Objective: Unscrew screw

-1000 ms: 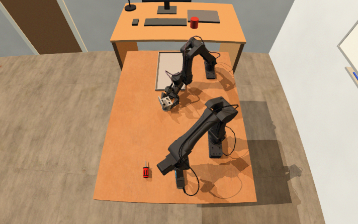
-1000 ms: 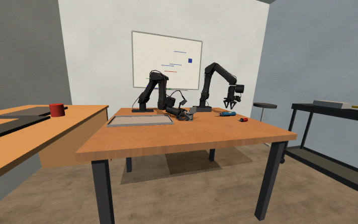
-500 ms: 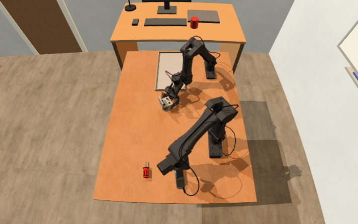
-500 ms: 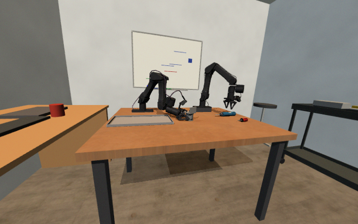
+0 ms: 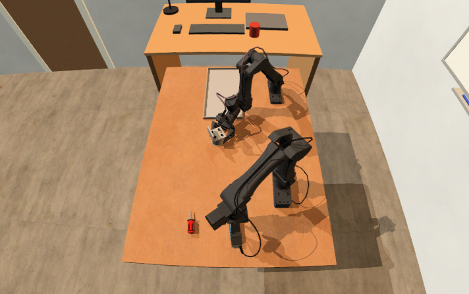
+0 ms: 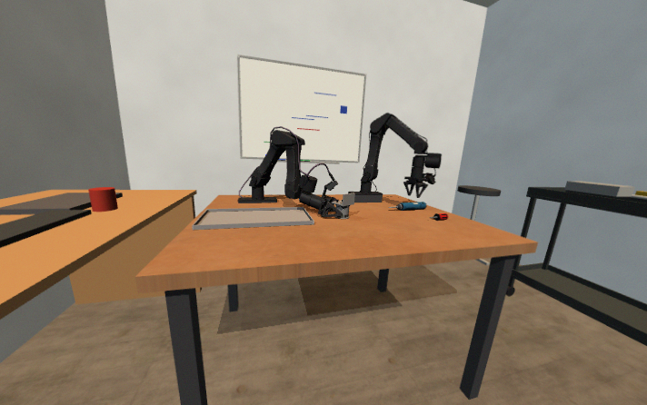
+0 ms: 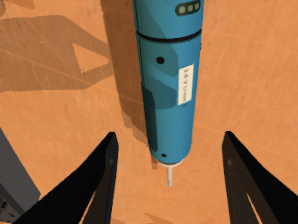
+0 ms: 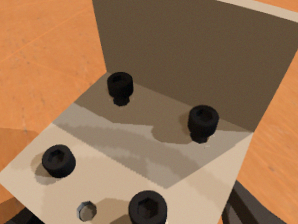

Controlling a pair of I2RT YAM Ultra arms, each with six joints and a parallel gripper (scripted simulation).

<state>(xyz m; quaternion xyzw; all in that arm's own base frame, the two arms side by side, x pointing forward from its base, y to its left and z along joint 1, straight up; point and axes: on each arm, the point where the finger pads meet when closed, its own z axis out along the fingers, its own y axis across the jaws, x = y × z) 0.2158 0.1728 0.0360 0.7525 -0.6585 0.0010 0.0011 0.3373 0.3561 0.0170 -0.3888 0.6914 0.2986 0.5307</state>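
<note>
The blue electric screwdriver lies on the table, bit toward the bottom of the left wrist view. My left gripper is open above it, fingers either side of its front end. The joint module stands on the table with the light bracket on top. In the right wrist view, the two back screws stand raised; the front-right screw seems raised too. The front-left screw shows no shank. My right gripper is open around the module.
A red screwdriver lies on the table beside the electric one. A shallow grey-rimmed tray lies behind the module in the top view, partly under the right arm. The bracket's upright plate rises behind the back screws.
</note>
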